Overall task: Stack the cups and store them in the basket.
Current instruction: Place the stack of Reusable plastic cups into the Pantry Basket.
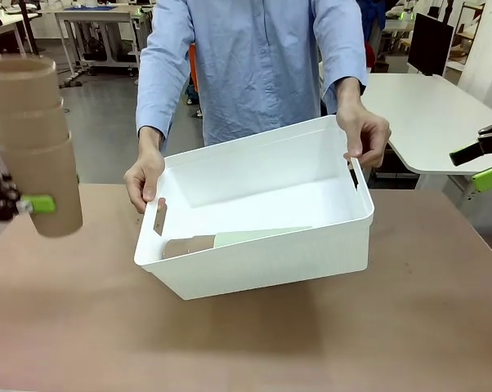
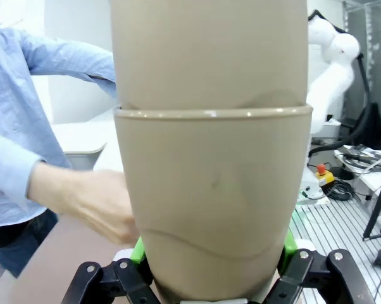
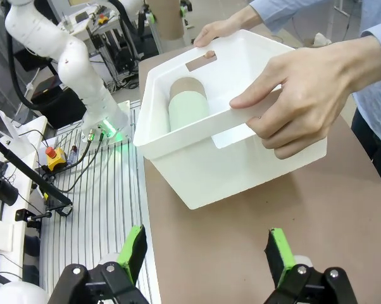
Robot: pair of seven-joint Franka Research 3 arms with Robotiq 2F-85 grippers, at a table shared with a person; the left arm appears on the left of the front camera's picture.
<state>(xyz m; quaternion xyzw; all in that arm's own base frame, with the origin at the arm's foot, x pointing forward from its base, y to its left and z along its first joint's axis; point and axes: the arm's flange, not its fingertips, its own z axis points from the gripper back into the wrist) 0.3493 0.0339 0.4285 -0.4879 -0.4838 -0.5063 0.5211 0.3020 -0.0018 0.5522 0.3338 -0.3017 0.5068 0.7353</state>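
The person's hands [image 1: 144,181] flank the basket [image 1: 254,261]; its top gapes open.

1. This is a robotics lab or research workshop, not a home or shop.
2. A white jointed robot arm [image 3: 57,54] stands on a slotted metal base plate [image 3: 108,190] off the brown worktop's [image 1: 246,335] edge, with cables [image 3: 83,149] running across the plate.
3. A red emergency-stop button [image 3: 49,152] sits among the cables.
4. Beyond the worktop's far edge, more work tables [image 1: 107,24] stand on a bare grey floor [image 1: 107,122], and a dark monitor [image 1: 430,42] stands behind a white table [image 1: 430,114].
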